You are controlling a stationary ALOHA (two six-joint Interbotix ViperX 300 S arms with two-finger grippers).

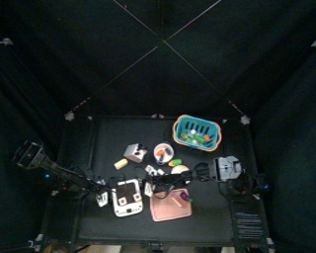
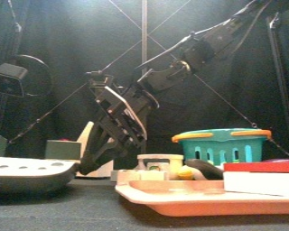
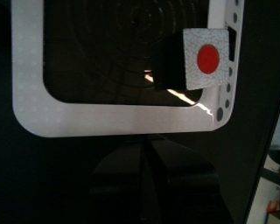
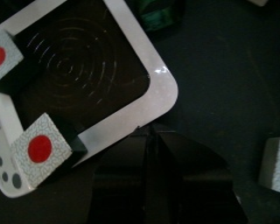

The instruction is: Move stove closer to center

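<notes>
The stove (image 1: 126, 198) is a flat white rectangle with a dark ringed top, lying near the table's front, left of centre. In the front view it is the low grey-white slab (image 2: 32, 171) at the left. The left wrist view shows its white rim (image 3: 25, 96) and one red dot. The right wrist view shows its rim (image 4: 154, 96) and two red dots. My left gripper (image 3: 149, 156) is shut, its tip at the stove's rim. My right gripper (image 4: 152, 147) reaches across the middle and is shut, its tip at a rounded corner of the stove.
A pink flat board (image 1: 170, 206) lies just right of the stove and fills the near right in the front view (image 2: 172, 194). A teal basket (image 1: 197, 128) stands at the back right. Small toy foods (image 1: 131, 153) lie mid-table.
</notes>
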